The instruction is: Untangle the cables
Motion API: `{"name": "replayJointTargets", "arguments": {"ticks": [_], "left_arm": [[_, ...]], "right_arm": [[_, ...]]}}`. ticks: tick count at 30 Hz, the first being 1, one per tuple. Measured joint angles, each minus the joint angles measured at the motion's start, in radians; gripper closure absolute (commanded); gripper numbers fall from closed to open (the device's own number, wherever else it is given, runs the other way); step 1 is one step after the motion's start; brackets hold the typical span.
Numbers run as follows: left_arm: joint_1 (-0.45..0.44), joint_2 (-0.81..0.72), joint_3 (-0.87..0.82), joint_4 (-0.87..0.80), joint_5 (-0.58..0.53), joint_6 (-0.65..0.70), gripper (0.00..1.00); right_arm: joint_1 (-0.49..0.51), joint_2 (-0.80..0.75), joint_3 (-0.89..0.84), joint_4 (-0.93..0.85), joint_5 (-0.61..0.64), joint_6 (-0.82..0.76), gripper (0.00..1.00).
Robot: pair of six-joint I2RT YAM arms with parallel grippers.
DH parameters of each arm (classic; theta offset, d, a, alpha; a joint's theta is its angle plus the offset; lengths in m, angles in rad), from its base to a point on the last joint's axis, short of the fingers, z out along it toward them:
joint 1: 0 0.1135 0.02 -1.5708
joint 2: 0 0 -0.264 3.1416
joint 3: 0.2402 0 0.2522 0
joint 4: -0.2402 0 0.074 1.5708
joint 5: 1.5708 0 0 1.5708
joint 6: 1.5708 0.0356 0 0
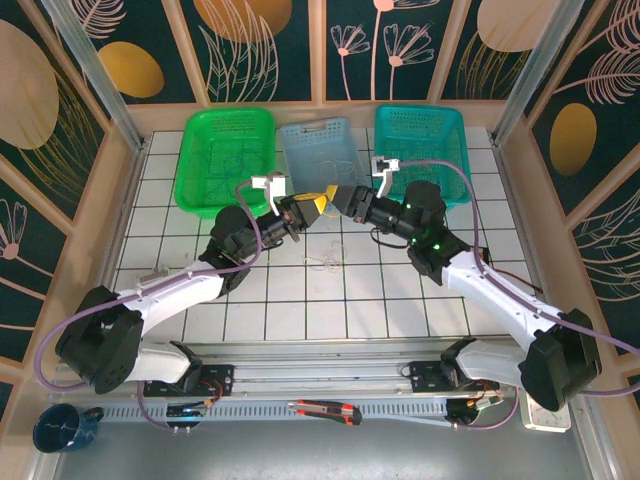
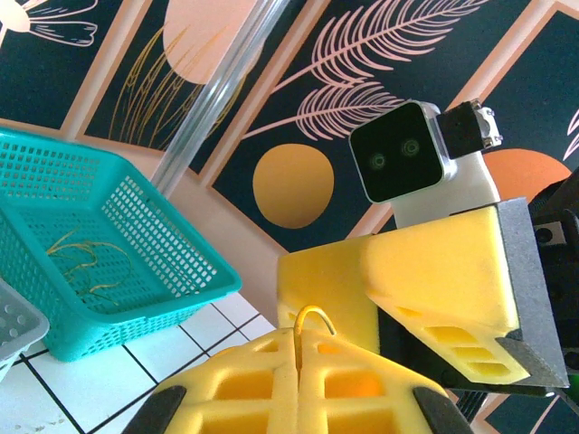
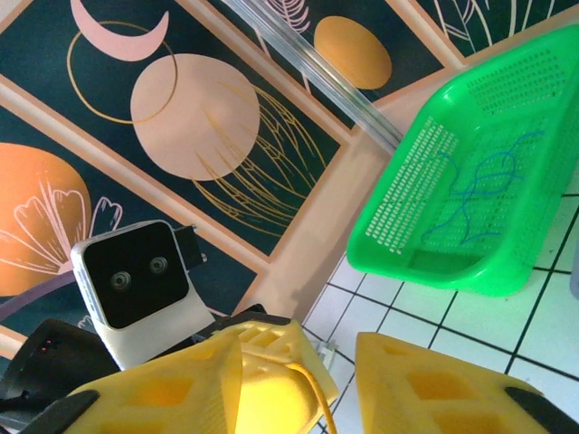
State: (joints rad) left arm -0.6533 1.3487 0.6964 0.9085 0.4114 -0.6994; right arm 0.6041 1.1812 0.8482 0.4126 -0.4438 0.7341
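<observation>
Where the two arms meet above the middle of the counter, the left end effector has its fingers pressed together on a yellowish cable, a small loop of which arches from the seam. Facing it, the right end effector stands partly spread, with tile showing between its fingers; a yellowish strand runs down beside one finger. A whitish tangle of cable lies on the counter just below centre. A blue cable lies in the green basket, upper left; yellowish wires lie in the teal basket, upper right.
</observation>
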Motion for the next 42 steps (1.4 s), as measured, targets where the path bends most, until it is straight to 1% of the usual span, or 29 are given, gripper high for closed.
{"name": "replayJointTargets", "arguments": {"ticks": [3, 5, 6, 9, 10, 17, 21, 26, 30, 34, 35, 37, 38, 39, 41, 42], "left_arm": [[0.0, 0.0, 0.0, 0.0, 0.0, 0.0, 1.0], [0.0, 0.0, 0.0, 0.0, 0.0, 0.0, 1.0], [0.0, 0.0, 0.0, 0.0, 0.0, 0.0, 1.0], [0.0, 0.0, 0.0, 0.001, 0.0, 0.0, 1.0], [0.0, 0.0, 0.0, 0.001, 0.0, 0.0, 1.0], [0.0, 0.0, 0.0, 0.001, 0.0, 0.0, 1.0], [0.0, 0.0, 0.0, 0.001, -0.001, 0.0, 1.0], [0.0, 0.0, 0.0, 0.004, 0.0, 0.0, 1.0], [0.0, 0.0, 0.0, 0.006, 0.0, 0.0, 1.0], [0.0, 0.003, 0.001, 0.009, 0.006, 0.0, 1.0], [-0.001, 0.005, 0.001, 0.013, 0.008, 0.0, 0.98], [-0.004, 0.008, 0.001, 0.021, 0.011, 0.0, 0.78], [-0.005, 0.01, 0.001, 0.023, 0.012, 0.004, 0.64], [-0.005, 0.011, 0.001, 0.021, 0.013, 0.005, 0.54], [-0.005, 0.014, 0.001, 0.019, 0.012, 0.009, 0.37], [-0.005, 0.014, 0.001, 0.015, 0.011, 0.005, 0.32]], "right_arm": [[0.0, 0.0, 0.001, 0.004, -0.004, 0.006, 0.76], [0.0, 0.0, 0.001, 0.004, -0.004, 0.008, 0.77], [0.0, 0.0, 0.001, 0.004, -0.005, 0.008, 0.76], [0.0, 0.0, 0.001, 0.004, -0.007, 0.007, 0.69], [0.001, 0.0, 0.001, 0.004, -0.007, 0.006, 0.68], [0.011, 0.005, 0.001, 0.005, -0.007, 0.008, 0.67], [0.013, 0.013, 0.001, 0.003, -0.007, 0.009, 0.74], [0.014, 0.014, 0.001, 0.0, -0.006, 0.008, 0.99], [0.014, 0.014, 0.022, -0.031, -0.006, -0.018, 1.0], [0.008, 0.013, 0.072, -0.121, -0.003, -0.076, 1.0], [0.005, 0.011, 0.084, -0.143, -0.006, -0.091, 1.0], [-0.003, 0.009, 0.097, -0.175, -0.019, -0.11, 1.0], [-0.007, 0.008, 0.101, -0.185, -0.021, -0.119, 1.0], [-0.014, 0.006, 0.104, -0.19, -0.021, -0.127, 1.0], [-0.03, 0.003, 0.117, -0.194, -0.018, -0.134, 1.0], [-0.037, 0.002, 0.124, -0.194, -0.017, -0.135, 1.0]]}}
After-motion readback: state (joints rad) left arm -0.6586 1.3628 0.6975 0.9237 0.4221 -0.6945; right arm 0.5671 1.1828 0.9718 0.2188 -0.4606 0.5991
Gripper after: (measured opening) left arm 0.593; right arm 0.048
